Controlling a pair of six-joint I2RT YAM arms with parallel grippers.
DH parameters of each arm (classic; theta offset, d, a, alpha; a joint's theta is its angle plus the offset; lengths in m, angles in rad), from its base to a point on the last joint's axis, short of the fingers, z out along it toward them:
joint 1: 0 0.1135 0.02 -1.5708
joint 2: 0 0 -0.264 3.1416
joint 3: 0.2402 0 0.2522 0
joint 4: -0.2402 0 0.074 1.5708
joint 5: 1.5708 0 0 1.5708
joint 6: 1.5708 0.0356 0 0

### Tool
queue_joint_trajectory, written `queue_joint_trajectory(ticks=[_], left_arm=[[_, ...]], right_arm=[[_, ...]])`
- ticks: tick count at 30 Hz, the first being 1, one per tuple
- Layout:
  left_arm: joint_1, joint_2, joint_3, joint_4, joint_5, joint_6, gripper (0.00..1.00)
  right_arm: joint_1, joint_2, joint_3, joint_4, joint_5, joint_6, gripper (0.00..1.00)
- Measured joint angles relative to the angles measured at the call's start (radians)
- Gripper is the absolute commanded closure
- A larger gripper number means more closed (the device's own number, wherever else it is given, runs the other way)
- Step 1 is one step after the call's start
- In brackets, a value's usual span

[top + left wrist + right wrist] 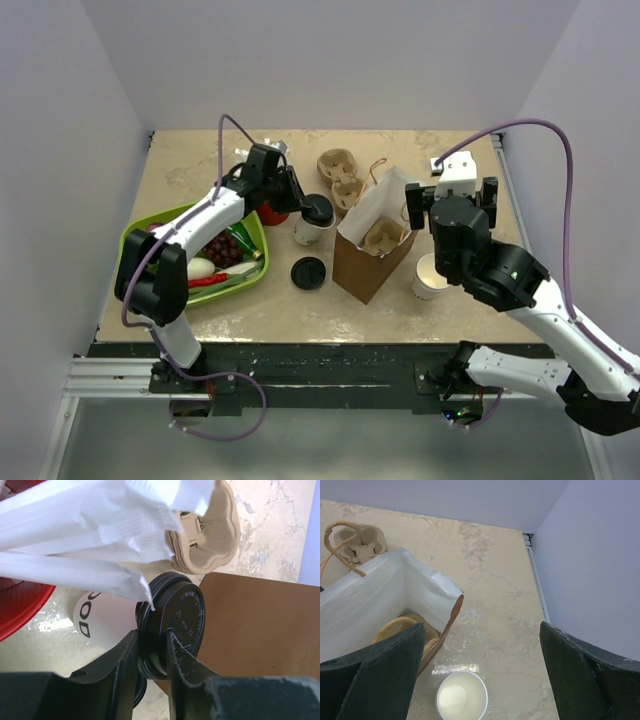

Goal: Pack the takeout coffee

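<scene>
The takeout coffee (312, 222), a white paper cup with a black sip lid, stands just left of the brown paper bag (375, 245). In the left wrist view the cup (100, 617) has dark lettering, and its lid faces the camera. My left gripper (303, 203) (152, 636) is shut on the lid's rim, with one finger on top of the lid and the other against its side. My right gripper (450, 200) (482, 630) hangs open beside the bag's right edge with nothing between its fingers. The bag (385, 595) stands open with a pulp cup carrier (400, 625) inside.
A lidless white cup (432, 277) (461, 700) stands right of the bag. A loose black lid (308, 273) lies in front. Pulp carriers (340, 178) (210, 535) sit behind. A green tray (130, 240) of vegetables is at left, beside a red bowl (272, 213). White wrapped packets (90, 535) fill the wrist view's top.
</scene>
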Motion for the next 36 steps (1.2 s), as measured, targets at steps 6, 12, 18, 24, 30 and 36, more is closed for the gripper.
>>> queue_joint_trajectory(ticks=[6,12,18,24,30,36], left_arm=[[0.006,0.0,-0.028,0.003,0.036,0.006,0.83],[0.006,-0.041,-0.082,0.006,0.045,0.007,0.74],[0.006,-0.067,-0.101,-0.009,0.011,0.022,0.78],[0.006,-0.076,-0.101,-0.024,-0.018,0.027,0.82],[0.006,-0.109,-0.113,-0.067,-0.076,0.031,0.83],[0.012,-0.168,-0.167,-0.085,-0.111,0.031,0.85]], right_arm=[[0.0,-0.003,0.0,0.008,0.0,-0.005,0.02],[0.0,-0.003,0.0,0.014,0.0,-0.009,0.02],[-0.001,0.009,0.0,0.028,-0.034,-0.033,0.03],[-0.005,0.052,0.029,0.04,-0.219,-0.102,0.04],[-0.005,0.136,0.167,0.069,-0.563,-0.143,0.04],[-0.003,0.277,0.321,0.094,-0.802,-0.119,0.05]])
